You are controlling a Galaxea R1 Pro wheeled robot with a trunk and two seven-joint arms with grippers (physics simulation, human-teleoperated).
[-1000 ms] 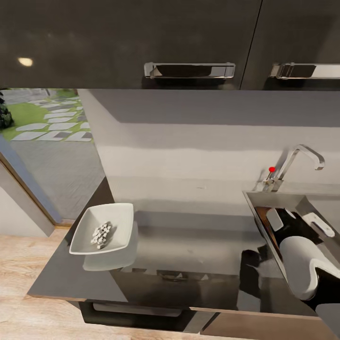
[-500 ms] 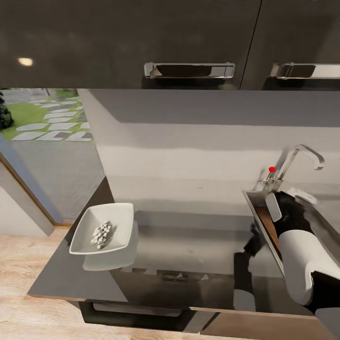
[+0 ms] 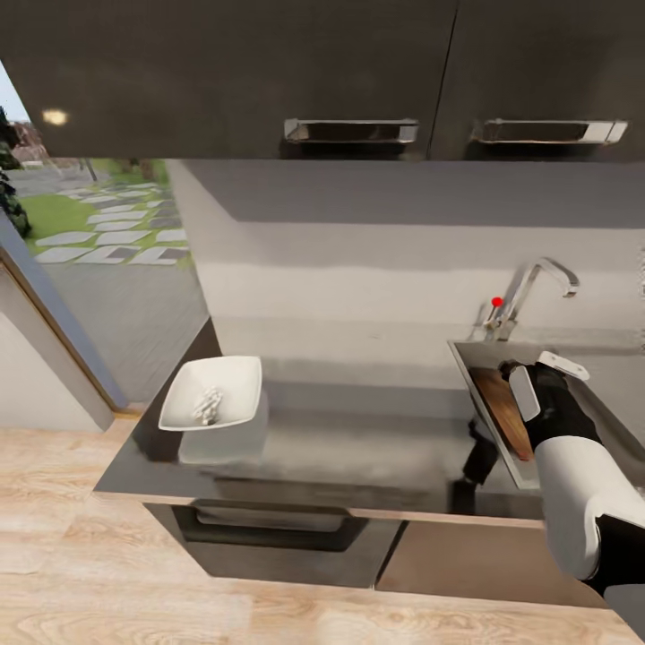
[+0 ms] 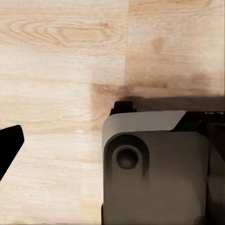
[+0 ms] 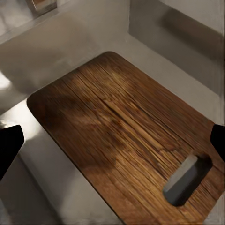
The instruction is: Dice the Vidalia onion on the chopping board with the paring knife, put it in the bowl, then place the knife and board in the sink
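bright daylight | glossy reflections on countertop [image 3: 358,448] | soft shadows | slightly blurry renders

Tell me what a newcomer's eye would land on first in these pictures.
First the dark brown chopping board, lying in the grey sink with its oval handle slot showing, seen from the right wrist. In the head view, the right claw hangs open over that sink, beside the chrome tap with its red dot. Far along the countertop sits the white bowl of diced onion.
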